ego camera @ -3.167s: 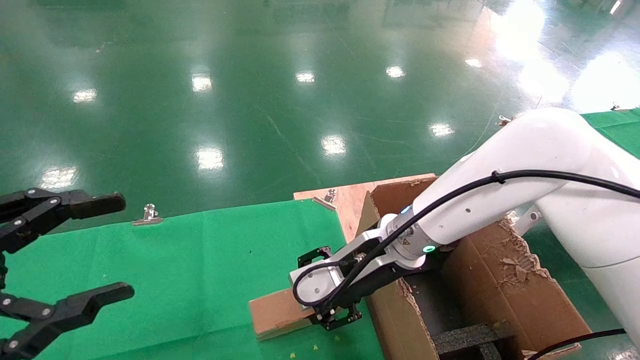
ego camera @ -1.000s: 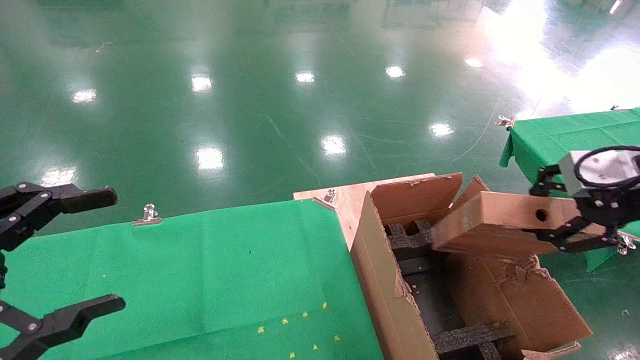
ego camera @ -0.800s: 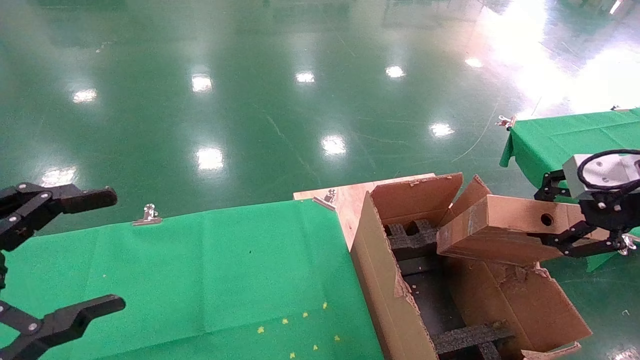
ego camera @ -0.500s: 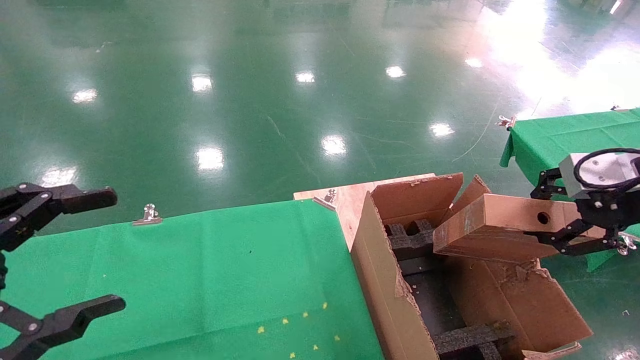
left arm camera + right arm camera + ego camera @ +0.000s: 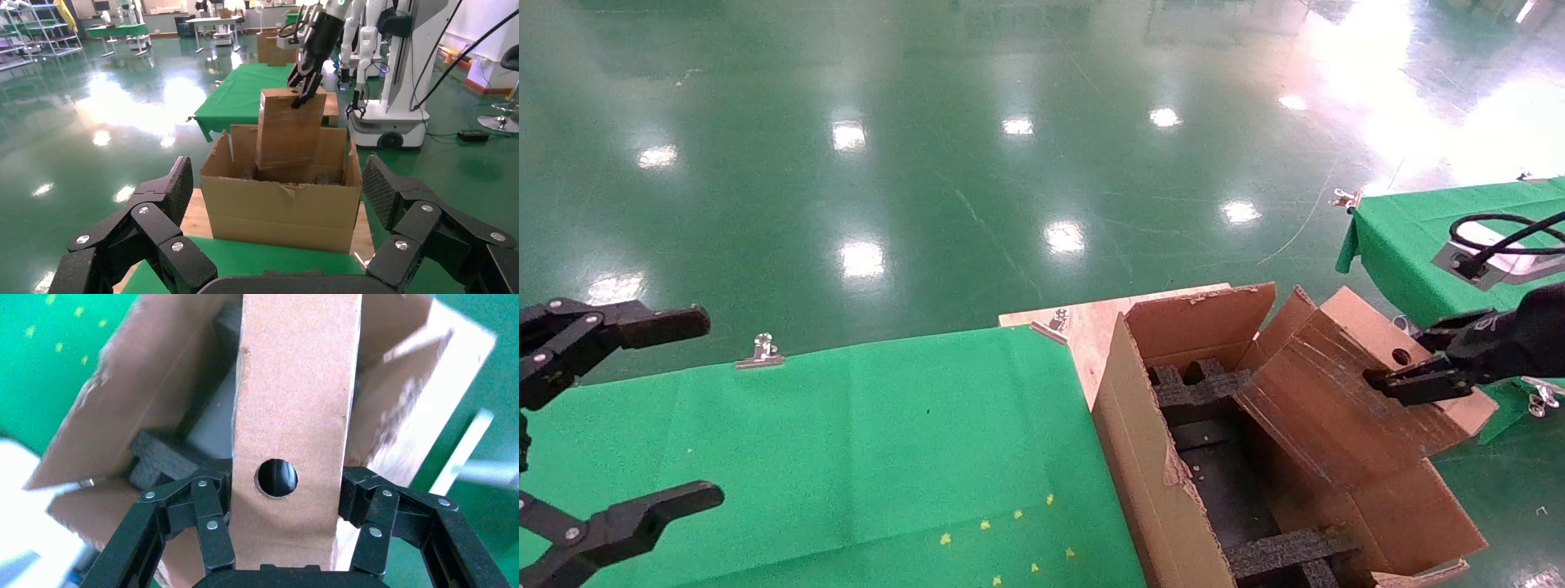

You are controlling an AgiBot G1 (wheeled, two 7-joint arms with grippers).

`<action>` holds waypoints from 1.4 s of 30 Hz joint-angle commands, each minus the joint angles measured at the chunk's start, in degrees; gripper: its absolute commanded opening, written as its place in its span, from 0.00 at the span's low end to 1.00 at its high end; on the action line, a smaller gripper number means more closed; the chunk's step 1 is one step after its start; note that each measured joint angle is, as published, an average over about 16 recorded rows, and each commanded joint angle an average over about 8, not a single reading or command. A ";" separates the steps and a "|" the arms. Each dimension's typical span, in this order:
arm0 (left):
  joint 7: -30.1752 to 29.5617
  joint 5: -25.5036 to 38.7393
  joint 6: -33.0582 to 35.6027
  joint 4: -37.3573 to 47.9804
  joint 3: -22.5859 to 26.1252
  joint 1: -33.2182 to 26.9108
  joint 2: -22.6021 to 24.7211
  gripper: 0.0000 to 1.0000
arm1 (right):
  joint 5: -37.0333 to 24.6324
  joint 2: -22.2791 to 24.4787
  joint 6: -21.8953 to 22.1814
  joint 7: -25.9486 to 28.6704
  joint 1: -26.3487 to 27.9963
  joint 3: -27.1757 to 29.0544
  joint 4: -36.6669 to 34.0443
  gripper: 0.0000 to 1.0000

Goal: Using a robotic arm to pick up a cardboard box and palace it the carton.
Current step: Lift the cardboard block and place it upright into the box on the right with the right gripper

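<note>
The right gripper [image 5: 284, 539] had the cardboard box [image 5: 1344, 396] clamped between its fingers [image 5: 211, 520], one finger pressed on each broad face, near the end that carried the small round hole [image 5: 277, 477]; the hole sat on the narrow side just ahead of the fingers; the box hung tilted, its gripped end high and out past the carton's right side, its far end dipped down into the open top of the carton [image 5: 1164, 482]; whether that low end touched the black foam blocks [image 5: 1287, 551] inside could not be told.

The head view showed the slant of the box across the carton's mouth, one dark finger lying on its upper face, and the green-covered counter [image 5: 846, 441] just left of the carton; the right wrist view gave what the head view hid, both fingers at once gripping the box from either side, with the carton's flaps and foam below; the left wrist view offered the scene from across the counter, the box [image 5: 287, 125] standing nearly upright in the carton [image 5: 284, 205] with the robotic arm [image 5: 315, 46] reaching down to its top edge.

The left gripper [image 5: 633, 416] sat parked over the left part of the counter, well apart from the carton, its fingers spread wide and holding nothing.
</note>
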 commanded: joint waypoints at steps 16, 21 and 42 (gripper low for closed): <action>0.01 0.00 -0.02 0.02 0.00 0.01 -0.01 1.00 | -0.09 2.48 7.49 12.39 -3.38 -1.74 4.72 0.00; 0.01 0.00 -0.02 0.03 0.00 0.01 -0.01 1.00 | -0.19 1.84 10.89 16.99 -5.58 -2.60 4.73 0.00; 0.01 0.00 -0.03 0.03 0.01 0.01 -0.01 1.00 | -1.77 1.50 26.34 33.27 -12.85 -5.53 13.00 0.00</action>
